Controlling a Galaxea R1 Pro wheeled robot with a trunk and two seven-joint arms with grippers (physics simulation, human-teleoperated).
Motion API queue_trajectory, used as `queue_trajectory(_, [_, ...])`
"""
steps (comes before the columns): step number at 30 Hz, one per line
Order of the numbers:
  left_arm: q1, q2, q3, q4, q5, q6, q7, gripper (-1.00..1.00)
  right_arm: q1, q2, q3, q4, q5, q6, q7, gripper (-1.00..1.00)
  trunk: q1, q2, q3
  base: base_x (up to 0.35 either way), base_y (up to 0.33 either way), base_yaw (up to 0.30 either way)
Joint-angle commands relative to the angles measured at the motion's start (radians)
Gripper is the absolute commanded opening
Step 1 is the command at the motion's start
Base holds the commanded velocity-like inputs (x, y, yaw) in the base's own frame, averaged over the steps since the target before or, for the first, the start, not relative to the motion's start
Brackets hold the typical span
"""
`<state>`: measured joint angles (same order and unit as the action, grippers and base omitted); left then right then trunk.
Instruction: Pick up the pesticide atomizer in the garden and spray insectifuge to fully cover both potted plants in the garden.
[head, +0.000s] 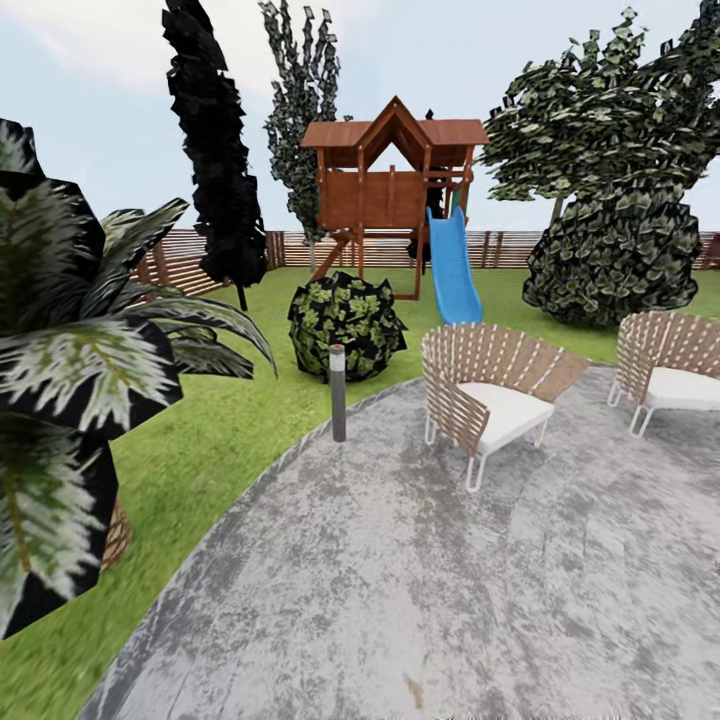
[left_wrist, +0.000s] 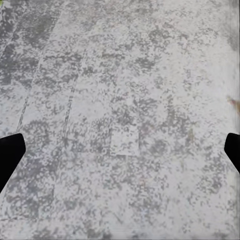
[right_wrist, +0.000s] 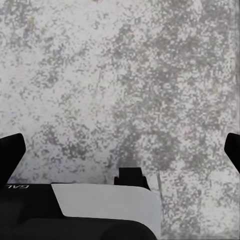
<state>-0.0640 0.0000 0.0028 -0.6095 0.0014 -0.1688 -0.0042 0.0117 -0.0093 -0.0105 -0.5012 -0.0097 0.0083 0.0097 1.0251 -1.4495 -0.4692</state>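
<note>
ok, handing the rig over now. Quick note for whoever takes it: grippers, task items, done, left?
Left gripper: open, empty, over grey paving.
Right gripper: open, empty, over the same paving.
Head view: round patio, bollard lamp at its edge, two wicker chairs, playhouse with blue slide beyond the lawn.
Atomizer and one of the two potted plants: not located yet; the other is probably the large-leaved one at left.
Done: nothing.
Left: find and grasp the atomizer, spray both plants.

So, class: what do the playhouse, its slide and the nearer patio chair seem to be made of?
Playhouse: looks like reddish-brown stained wood, going by its visible beams and planks.
Slide: smooth, plain blue surface, probably moulded plastic.
Nearer patio chair: tan woven slats, perhaps wicker or rattan, on a thin pale frame, with a white cushion.
</note>
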Motion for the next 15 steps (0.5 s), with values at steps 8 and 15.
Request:
queue_trajectory(8, [0.0,0.0,0.0,0.002,0.0,-0.003,0.0,1.0,0.001,0.0,-0.003,-0.002,-0.001,0.001,0.001,1.0,0.0,0.0,-0.001,-0.009,0.009,-0.27])
queue_trajectory(15, [0.0,0.0,0.0,0.002,0.0,-0.003,0.0,1.0,0.001,0.0,-0.003,-0.002,-0.001,0.001,0.001,1.0,0.0,0.0,-0.001,0.0,0.0,-0.27])
